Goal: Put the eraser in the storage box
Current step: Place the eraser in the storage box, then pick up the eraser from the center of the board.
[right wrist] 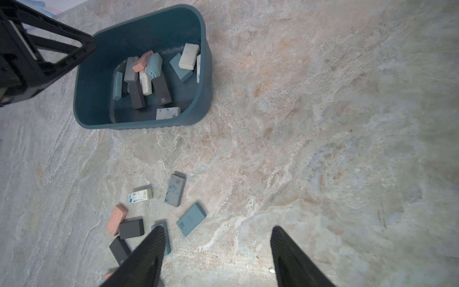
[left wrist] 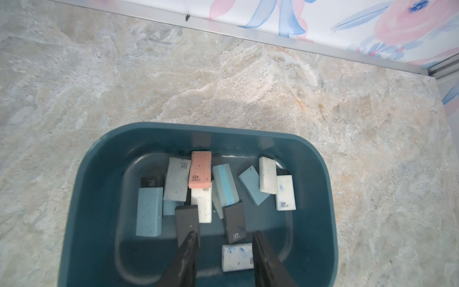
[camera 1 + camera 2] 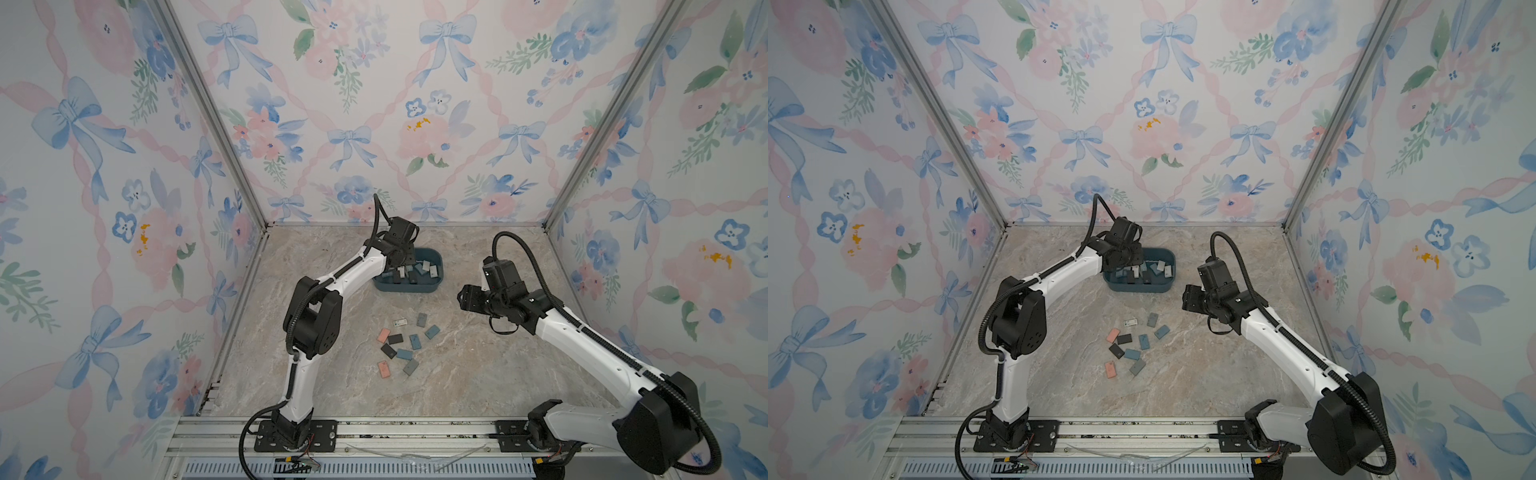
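Left jaws empty over the storage box (image 3: pixel 409 290), more erasers waiting

On your side of the box, loose erasers (image 3: pixel 401 345) lie scattered on the table (image 3: pixel 478 374). Your right gripper (image 1: pixel 218 228) hangs to the right of them, jaws wide and holding nothing. Over the box, the left gripper (image 2: pixel 224 232) stands parted and grips nothing, with a white eraser (image 2: pixel 236 257) flat on the floor beneath it. Lift the left gripper straight up, clear of the rim, before you swing it out.

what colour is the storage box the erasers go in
The storage box is plain dark teal-blue; it shows best in the left wrist view.
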Motion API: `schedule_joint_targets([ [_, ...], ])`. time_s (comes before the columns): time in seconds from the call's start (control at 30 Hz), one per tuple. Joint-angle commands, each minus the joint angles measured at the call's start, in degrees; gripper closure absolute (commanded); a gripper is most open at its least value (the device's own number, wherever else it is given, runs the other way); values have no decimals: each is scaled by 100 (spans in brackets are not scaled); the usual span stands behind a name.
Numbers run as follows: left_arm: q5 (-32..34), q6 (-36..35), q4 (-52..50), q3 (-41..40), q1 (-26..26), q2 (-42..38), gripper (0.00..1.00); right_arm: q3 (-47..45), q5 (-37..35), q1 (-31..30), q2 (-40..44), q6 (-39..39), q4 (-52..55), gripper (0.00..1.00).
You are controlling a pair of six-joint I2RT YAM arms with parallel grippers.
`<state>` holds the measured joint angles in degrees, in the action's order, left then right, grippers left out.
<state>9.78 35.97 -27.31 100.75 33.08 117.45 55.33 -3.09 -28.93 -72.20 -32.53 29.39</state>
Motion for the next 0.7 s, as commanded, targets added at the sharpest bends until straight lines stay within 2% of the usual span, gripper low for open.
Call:
schedule_joint_targets([
  [0.0, 447, -125, 41, -392, 122, -578, 61, -126, -304, -296, 22, -284, 116, 31],
  [0.1, 678, -106, 418, -1053, 215, -1204, 61, -225, -526, -608, 14, -550, 113, 31],
  [0.33, 711, -6, 1677, -2909, 225, -2838, 60, -441, -789, -1160, -121, -1065, 86, 31],
  [0.53, 701, -31, 2438, -4132, 226, -4084, 58, -361, -1008, -1622, -385, -1328, 94, 31],
  [0.67, 682, -163, 2727, -4627, 225, -4704, 57, -273, -1080, -1828, -624, -1446, 72, 31],
])
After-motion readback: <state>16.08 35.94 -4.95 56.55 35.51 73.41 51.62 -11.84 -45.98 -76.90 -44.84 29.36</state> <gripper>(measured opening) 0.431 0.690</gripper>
